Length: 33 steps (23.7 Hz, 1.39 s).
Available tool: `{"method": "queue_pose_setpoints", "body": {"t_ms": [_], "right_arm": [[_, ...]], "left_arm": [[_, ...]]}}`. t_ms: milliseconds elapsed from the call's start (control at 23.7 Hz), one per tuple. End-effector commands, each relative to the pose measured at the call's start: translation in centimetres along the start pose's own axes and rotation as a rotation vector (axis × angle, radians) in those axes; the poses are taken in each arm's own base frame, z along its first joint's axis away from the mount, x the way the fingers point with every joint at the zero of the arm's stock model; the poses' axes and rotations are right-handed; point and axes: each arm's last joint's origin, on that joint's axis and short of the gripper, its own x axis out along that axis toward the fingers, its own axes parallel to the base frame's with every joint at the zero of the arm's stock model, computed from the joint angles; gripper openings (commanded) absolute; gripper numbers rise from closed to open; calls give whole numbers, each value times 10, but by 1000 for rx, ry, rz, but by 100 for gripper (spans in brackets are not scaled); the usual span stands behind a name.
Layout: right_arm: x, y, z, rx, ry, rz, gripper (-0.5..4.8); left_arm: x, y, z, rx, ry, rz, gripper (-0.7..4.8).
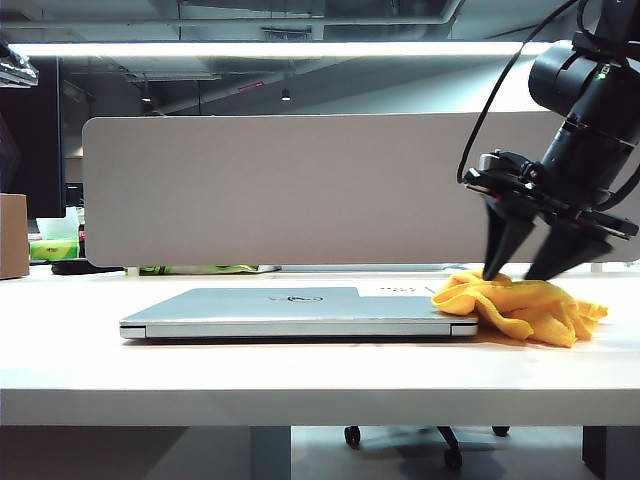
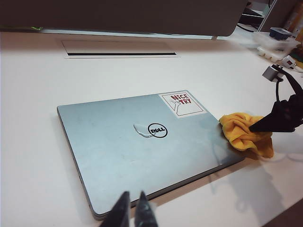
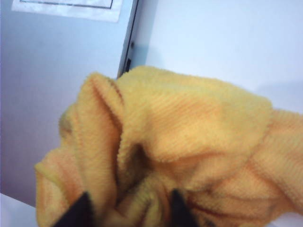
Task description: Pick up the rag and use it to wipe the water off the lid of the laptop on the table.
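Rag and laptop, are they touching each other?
Touching. In the left wrist view the rag lies against the laptop at its corner; the right wrist view shows its folds overlapping the lid's edge.

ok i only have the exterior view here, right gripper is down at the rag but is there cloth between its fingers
Observer: Yes. In the right wrist view a fold of the rag sits between the right gripper fingertips, jaws parted around it.
Operator: where's the water on the lid
Observer: A small puddle lies just beside the dark logo on the lid.
Operator: and the left gripper
Observer: The left gripper is held high off to the left of the laptop, fingers close together, holding nothing.
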Motion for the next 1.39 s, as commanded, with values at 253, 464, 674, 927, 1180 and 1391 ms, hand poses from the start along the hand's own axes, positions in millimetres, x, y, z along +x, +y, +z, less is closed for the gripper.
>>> {"method": "queue_pose_setpoints", "body": {"t_ms": [253, 464, 674, 927, 1180, 1391], "right_arm": [[-2, 2, 2, -10, -17, 37, 14], [-15, 9, 15, -7, 9, 66, -2], [-69, 42, 73, -54, -153, 165, -2], [-89, 113, 127, -151, -308, 283, -2], [-21, 158, 141, -207, -239, 296, -2], [60, 158, 123, -196, -90, 239, -2]], "left_arm": [[-1, -1, 4, 20, -19, -7, 21], [-1, -1, 4, 20, -19, -7, 21], [-1, -1, 4, 20, -20, -6, 21], [-1, -1, 4, 21, -21, -2, 21], [-1, -1, 4, 20, -21, -2, 21], [-1, -1, 4, 20, -21, -2, 21]]}}
